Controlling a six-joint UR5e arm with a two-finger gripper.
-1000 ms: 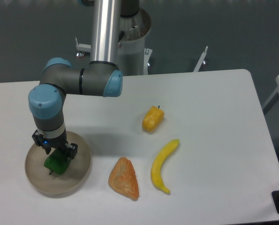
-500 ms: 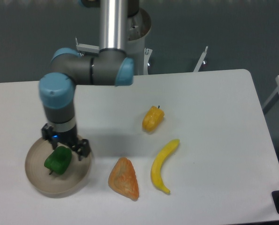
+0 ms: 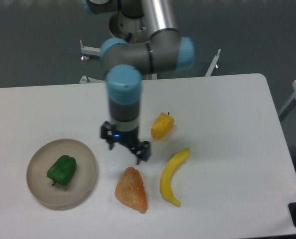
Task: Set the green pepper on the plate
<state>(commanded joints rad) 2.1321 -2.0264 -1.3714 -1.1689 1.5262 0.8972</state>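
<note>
White tabletop [image 3: 227, 109] carries everything. On the plate [image 3: 86, 185] lies the green pepper [image 3: 61, 170], seemingly light, stiff and glossy-slick, best pinched across its lumpy body. Well apart, the gripper [image 3: 125, 149] hangs spread and empty.

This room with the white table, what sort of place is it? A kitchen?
Probably a robot lab or test bench, not a kitchen. An arm with a claw works over a bare white table, and the green pepper, plate and banana look like toy props.
</note>
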